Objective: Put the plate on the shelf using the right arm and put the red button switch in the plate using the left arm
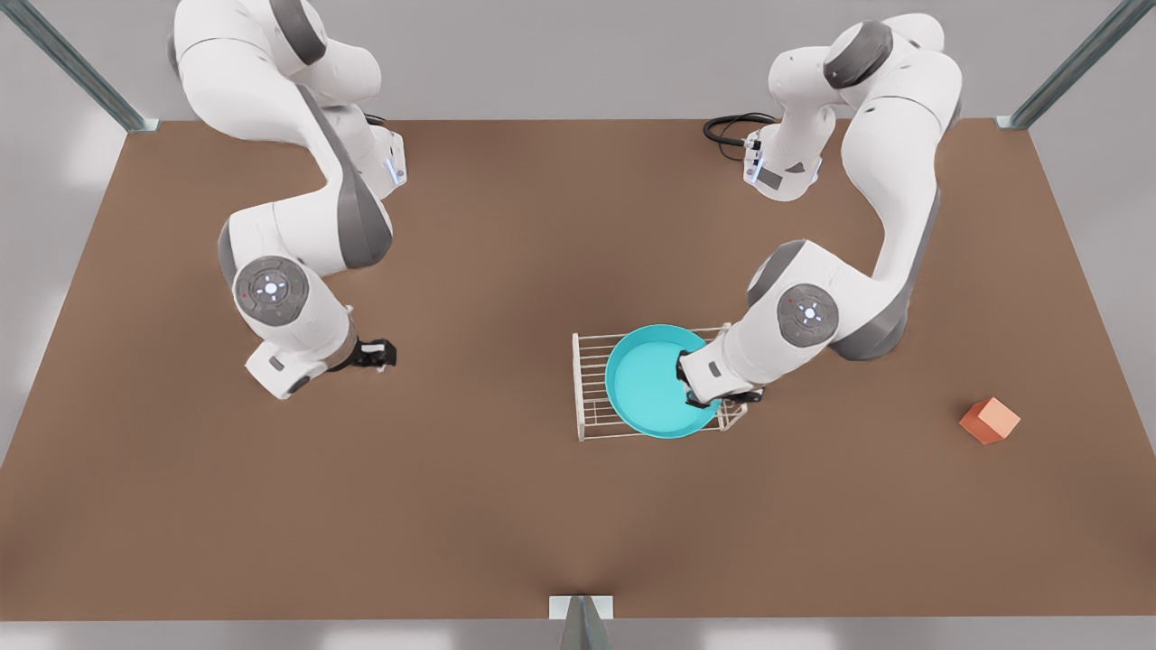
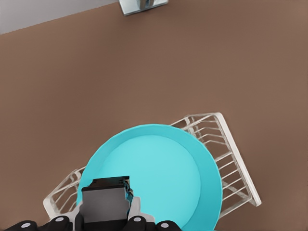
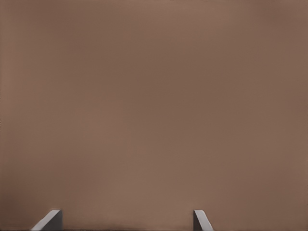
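Front view: left tool [image 1: 713, 393] pinches the switch over the plate [image 1: 646, 384] on the shelf [image 1: 591, 388]; right tool [image 1: 384, 354] spread.

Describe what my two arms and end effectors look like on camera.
Both arms: glossy white shells, dark grey joint bands, a round grey cap with small lights near each wrist. The left end effector, at the plate, and the right end effector, at the front view's left, are black. A black cable loops behind the left arm.
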{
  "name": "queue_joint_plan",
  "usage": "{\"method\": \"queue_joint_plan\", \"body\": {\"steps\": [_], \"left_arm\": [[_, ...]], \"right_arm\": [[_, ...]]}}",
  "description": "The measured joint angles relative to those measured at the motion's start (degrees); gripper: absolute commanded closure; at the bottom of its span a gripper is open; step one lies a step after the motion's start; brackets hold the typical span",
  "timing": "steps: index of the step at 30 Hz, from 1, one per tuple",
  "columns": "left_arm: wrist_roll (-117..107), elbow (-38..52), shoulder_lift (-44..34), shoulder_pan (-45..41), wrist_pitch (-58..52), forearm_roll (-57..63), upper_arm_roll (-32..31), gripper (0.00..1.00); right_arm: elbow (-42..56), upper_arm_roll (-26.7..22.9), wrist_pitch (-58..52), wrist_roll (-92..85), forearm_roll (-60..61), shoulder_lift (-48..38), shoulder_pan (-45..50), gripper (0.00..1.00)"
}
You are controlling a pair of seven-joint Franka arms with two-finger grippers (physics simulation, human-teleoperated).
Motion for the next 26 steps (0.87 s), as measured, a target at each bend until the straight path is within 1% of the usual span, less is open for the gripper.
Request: {"method": "queue_joint_plan", "body": {"steps": [5, 10, 11, 15, 17, 18, 19, 21, 22, 24, 26], "left_arm": [[-12.0, -0.6, 3.6, -4.9, 4.6, 0.7, 1.8, 0.57], [-21.0, -2.5, 5.1, -5.9, 6.7, 3.6, 2.7, 0.56], [-22.4, -3.0, 5.2, -5.7, 6.9, 3.9, 2.8, 0.0], [-26.6, -3.4, 3.8, -5.2, 6.1, 4.7, 3.7, 0.0], [-27.1, -3.6, 0.0, -1.6, 2.8, 5.2, 3.6, 0.0], [-26.8, -4.4, -2.6, 1.8, 1.1, 5.0, 3.5, 0.0], [-26.2, -5.8, -5.3, 5.5, -0.4, 4.8, 3.5, 0.0], [-24.7, -15.0, -13.0, 13.0, -1.3, 2.8, 3.3, 0.0], [-23.8, -17.8, -14.9, 15.8, -1.2, 1.7, 3.4, 0.0], [-22.1, -19.7, -15.9, 18.1, -0.8, 0.3, 3.4, 0.0], [-20.6, -20.1, -16.2, 18.5, -0.5, -0.5, 3.4, 0.0]], "right_arm": [[0.0, -0.5, -0.8, -4.9, -1.1, 0.0, 0.1, 0.0], [0.0, -0.8, -0.2, -8.5, -1.2, 0.3, -0.9, 0.0], [0.0, -0.8, -0.1, -9.1, -1.2, 0.3, -0.9, 0.0], [0.0, -0.9, 0.2, -11.3, -1.2, 0.4, -0.9, 0.0], [0.0, -0.9, 0.3, -12.2, -1.1, 0.5, -1.5, 0.0], [0.0, -0.9, 0.3, -12.6, -1.1, 0.6, -1.7, 0.0], [0.0, -0.9, 0.3, -13.0, -1.0, 0.7, -1.8, 0.0], [0.0, -0.9, 0.4, -13.8, -1.0, 0.8, -1.8, 0.0], [0.0, -0.9, 0.5, -14.1, -0.9, 0.8, -1.8, 0.0], [0.1, -0.9, 0.7, -14.7, -0.7, 1.1, -2.0, 0.0], [0.1, -0.9, 1.2, -15.1, -0.1, 1.4, -2.1, 0.0]]}}
